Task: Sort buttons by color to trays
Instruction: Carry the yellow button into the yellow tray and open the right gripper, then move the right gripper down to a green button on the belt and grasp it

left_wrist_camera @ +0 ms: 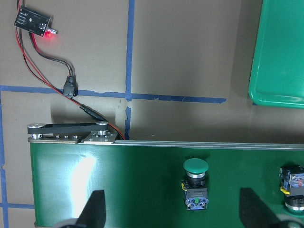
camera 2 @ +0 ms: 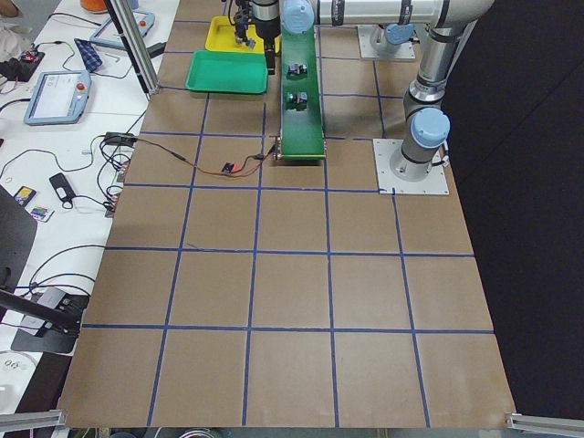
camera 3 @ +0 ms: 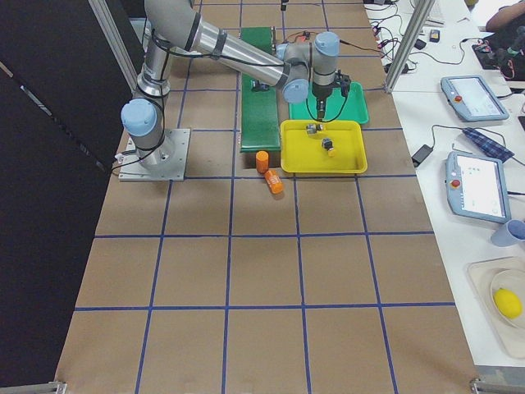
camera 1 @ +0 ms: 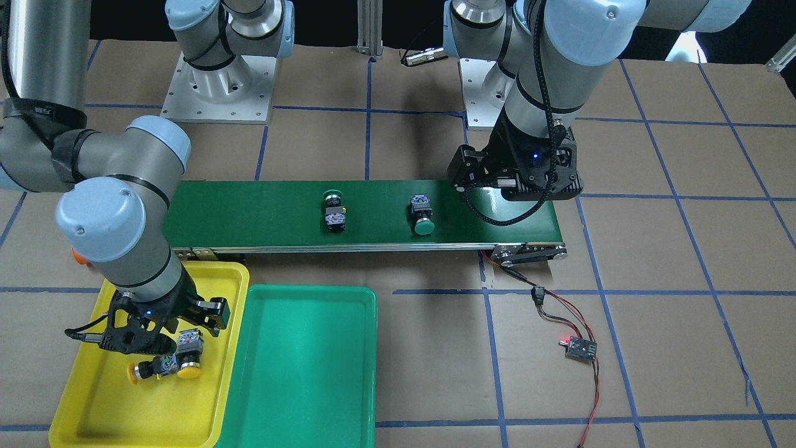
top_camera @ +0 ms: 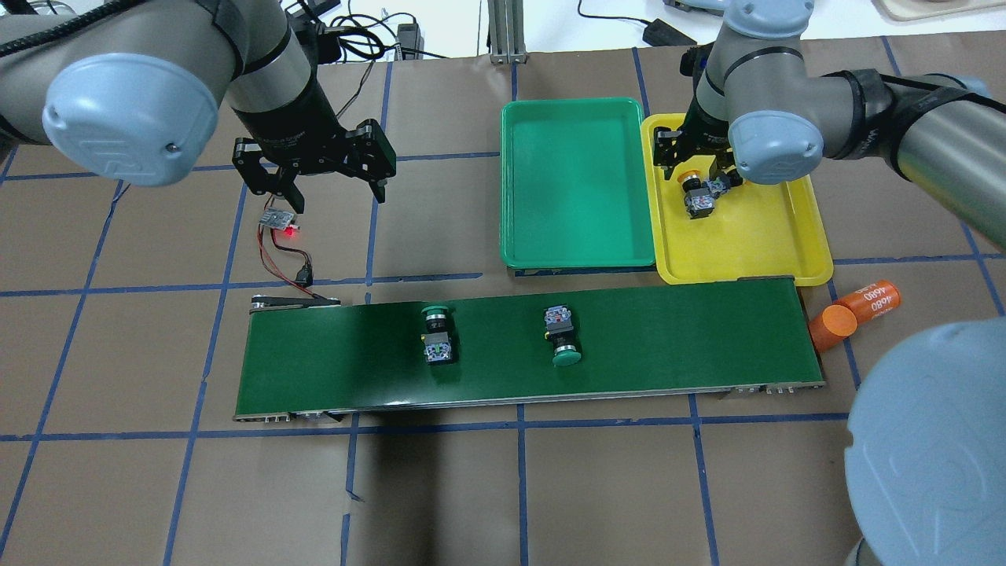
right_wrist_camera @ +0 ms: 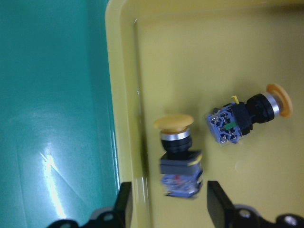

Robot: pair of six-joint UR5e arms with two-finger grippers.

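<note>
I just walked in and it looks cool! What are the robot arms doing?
They are sorting buttons by color. The right gripper hovers open over the yellow tray, where both yellow buttons lie. Two green buttons lie on the belt, and the green tray has none. The left gripper hangs open near the belt's end.
</note>
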